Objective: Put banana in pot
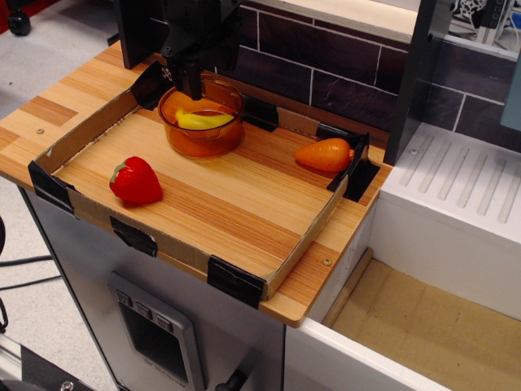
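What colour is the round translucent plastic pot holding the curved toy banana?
Orange-amber: the round translucent plastic pot, seen in the only view, observation.image.

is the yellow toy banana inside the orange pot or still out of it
Inside. The small yellow plastic banana lies within the rim of the round translucent orange pot, below the black tool, which is not holding it.

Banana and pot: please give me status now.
Gripper above pot, holding nothing; jaw state unclear. Banana lies inside pot. Strawberry and carrot are apart, not in the way.
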You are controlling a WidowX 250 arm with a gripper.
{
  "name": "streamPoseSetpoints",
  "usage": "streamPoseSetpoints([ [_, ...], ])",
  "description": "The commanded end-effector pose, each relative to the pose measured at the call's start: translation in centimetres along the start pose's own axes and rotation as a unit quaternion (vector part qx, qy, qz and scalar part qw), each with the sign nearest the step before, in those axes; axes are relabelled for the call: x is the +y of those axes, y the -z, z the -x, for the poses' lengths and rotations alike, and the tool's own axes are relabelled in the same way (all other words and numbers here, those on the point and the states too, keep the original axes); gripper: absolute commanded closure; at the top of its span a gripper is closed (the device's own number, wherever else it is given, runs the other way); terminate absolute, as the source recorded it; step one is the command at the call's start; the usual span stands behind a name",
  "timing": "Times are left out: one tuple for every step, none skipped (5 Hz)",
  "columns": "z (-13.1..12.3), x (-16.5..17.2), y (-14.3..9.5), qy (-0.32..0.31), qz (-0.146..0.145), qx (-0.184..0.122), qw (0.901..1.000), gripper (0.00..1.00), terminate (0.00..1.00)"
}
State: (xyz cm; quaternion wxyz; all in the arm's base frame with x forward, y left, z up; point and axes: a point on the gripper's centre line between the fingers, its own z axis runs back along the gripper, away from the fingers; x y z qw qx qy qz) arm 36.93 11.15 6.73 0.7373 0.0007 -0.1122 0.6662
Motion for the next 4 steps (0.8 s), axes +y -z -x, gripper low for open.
streamPoseSetpoints([
  [-1.85,-0.59,-7.66,-0.009,0.064,0.010,0.9979,0.00,0.00],
  [-1.03,0.01,-8.52,0.052,0.027,-0.024,0.9980,0.00,0.00],
  [-1.03,0.01,-8.52,0.052,0.027,-0.024,0.9980,0.00,0.00],
  [-1.03,0.01,-8.52,0.052,0.027,-0.024,0.9980,0.00,1.00],
])
